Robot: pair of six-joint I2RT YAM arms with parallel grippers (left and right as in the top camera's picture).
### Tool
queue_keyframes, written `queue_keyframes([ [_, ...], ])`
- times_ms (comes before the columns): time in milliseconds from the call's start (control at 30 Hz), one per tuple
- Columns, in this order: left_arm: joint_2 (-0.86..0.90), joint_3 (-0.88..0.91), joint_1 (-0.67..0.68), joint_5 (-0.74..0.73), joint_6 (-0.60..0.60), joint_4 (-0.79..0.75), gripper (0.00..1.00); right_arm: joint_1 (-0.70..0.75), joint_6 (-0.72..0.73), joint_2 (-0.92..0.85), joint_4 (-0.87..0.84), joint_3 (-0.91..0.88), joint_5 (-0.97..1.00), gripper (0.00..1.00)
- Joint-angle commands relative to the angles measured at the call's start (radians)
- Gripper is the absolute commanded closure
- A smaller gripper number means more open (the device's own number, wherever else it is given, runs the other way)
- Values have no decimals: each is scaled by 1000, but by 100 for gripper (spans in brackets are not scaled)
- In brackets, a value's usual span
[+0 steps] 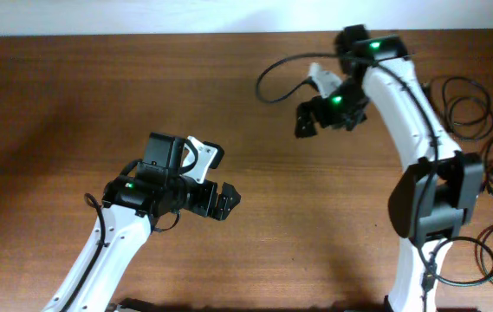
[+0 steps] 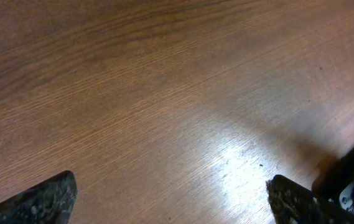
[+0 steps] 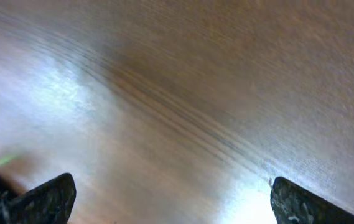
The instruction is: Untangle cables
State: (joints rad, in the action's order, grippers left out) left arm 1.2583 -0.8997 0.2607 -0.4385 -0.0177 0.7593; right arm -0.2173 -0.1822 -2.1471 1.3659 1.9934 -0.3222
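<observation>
- Looking down from overhead, you find your left gripper [image 1: 226, 201] released, its jaws spread wide and grasping nothing, over the wooden table [image 1: 73, 104].
- In the left wrist view, its fingers [image 2: 40, 199] sit at the lower corners. Only wood grain and a bright patch of glare lie between the jaws.
- Your right gripper [image 1: 305, 121] is released too, jaws wide apart and holding nothing, with the open jaws turned toward the left gripper's side.
- The right wrist view is blurred. You can make out its fingers [image 3: 40, 199] at the lower corners and streaked brown tabletop between the jaws.
- The cables [image 1: 470, 111] lie in loose black loops on the table, well apart from both sets of jaws. They are behind the right jaws, on the other side of the right arm [image 1: 411, 104].
- More thin loops trail along that same side, beside the arm's lower part.
- A thicker black wire [image 1: 268, 82] from the right wrist curls just beside those jaws.
</observation>
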Motion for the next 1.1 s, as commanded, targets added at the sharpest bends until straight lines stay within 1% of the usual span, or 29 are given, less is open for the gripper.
queue_keyframes([
  [0,-13,-18,-2,-10,6,1,1,-42,92,-3,-41,-10,119,1],
  [100,-13,-18,-2,-10,6,1,1,-53,139,-3,-74,-10,120,1],
  [333,-13,-18,-2,-10,6,1,1,-53,138,-3,-114,-10,114,1],
  [1067,-13,-18,-1,-10,6,1,1,-51,138,-3,-115,-10,114,1],
])
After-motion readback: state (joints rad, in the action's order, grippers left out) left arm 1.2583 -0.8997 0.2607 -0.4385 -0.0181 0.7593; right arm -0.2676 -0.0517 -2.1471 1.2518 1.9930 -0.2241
